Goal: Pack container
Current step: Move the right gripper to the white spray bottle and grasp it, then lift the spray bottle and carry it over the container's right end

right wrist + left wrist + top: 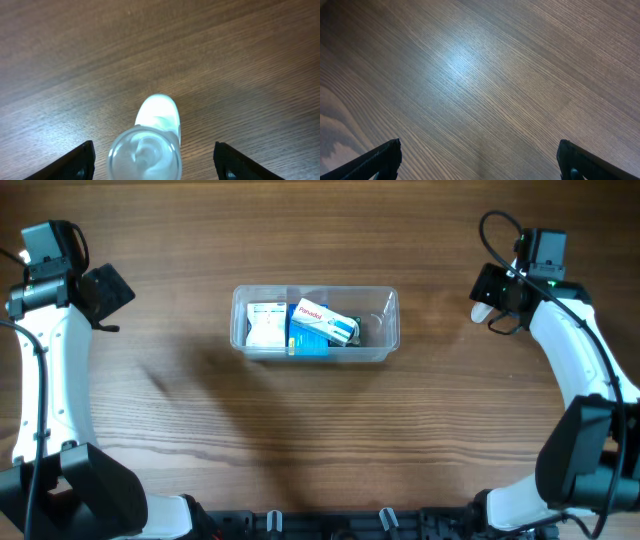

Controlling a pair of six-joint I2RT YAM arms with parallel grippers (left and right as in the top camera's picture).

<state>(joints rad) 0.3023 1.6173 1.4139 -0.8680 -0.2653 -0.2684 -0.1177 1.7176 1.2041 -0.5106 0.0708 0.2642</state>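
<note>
Operator: Status, left side?

Inspector: Your left jaws stand wide open. Both fingers [380, 161] show at the bottom corners of the left wrist view, with only bare wooden tabletop [480, 75] between and ahead of them. Nothing is gripped.

Operator: Right side?

Inspector: Your right jaws are also spread wide, with the fingers [79, 162] well apart. A small clear bottle [149, 142] sits centred between them and touches neither finger. One end of it is round and clear, the other pale and rounded. You cannot tell from these views whether it stands upright or lies flat.

Operator: Location of the container?

Inspector: The container [384, 312] rests on the tabletop between your two sets of jaws, well apart from both. It is out of both wrist views. Inside it, a white box [265, 326] lies at the end nearer your left jaws. A blue and white box [322, 323] lies tilted just beside it, towards the middle. The end nearer your right jaws looks bare through the clear wall.
</note>
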